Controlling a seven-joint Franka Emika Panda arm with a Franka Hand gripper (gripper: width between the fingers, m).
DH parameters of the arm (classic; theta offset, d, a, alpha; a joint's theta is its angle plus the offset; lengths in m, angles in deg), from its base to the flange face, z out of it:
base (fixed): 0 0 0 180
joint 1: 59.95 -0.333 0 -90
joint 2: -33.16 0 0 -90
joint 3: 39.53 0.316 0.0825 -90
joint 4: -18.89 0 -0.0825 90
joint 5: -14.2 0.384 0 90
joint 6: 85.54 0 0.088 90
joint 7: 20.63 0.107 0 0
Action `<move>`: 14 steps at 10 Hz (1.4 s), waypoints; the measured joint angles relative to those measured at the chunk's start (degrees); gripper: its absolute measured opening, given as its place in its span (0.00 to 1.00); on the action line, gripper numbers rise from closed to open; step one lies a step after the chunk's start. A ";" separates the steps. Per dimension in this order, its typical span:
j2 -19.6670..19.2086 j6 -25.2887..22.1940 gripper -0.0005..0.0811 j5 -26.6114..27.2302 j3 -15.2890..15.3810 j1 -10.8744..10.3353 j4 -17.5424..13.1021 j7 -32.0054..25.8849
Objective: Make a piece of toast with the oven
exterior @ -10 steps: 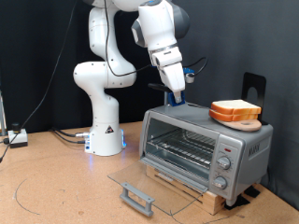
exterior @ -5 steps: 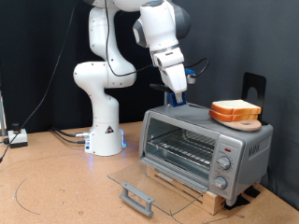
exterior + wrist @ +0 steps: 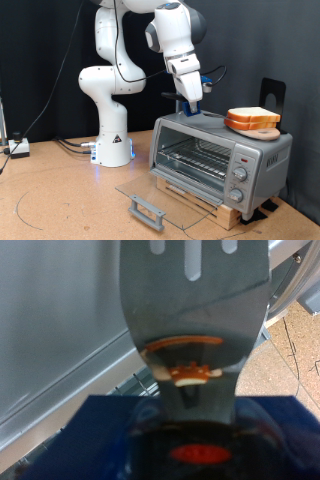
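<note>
The spatula (image 3: 195, 300) blocks the wrist view, its blade cut off; gripper fingers show at the bottom.

A brown table (image 3: 60, 200) fills the exterior view, a faint curved line marked on it towards the bottom left. At the far left edge a small white box (image 3: 18, 147) sits on it, with dark cables (image 3: 70, 144) running along the back – they lie flat against the surface. A wooden block (image 3: 205, 203) lies on the table at the lower right. Behind, a black stand (image 3: 272, 95) rises upright near the right edge – in front of a dark backdrop (image 3: 40, 50).
</note>
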 joint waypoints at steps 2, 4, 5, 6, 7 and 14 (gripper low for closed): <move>-0.05 -0.76 0.50 0.03 -0.22 0.05 0.00 -0.01; -0.03 -1.50 0.50 0.21 -0.71 0.04 0.00 -0.53; 0.04 -1.72 0.50 0.45 -0.99 0.03 0.00 -1.03; 0.22 -1.84 0.50 0.68 -1.35 0.01 0.00 -1.62; 0.35 -1.86 0.50 0.74 -1.53 0.01 0.00 -1.75; -0.49 -0.59 0.50 -0.09 1.14 0.04 0.13 1.60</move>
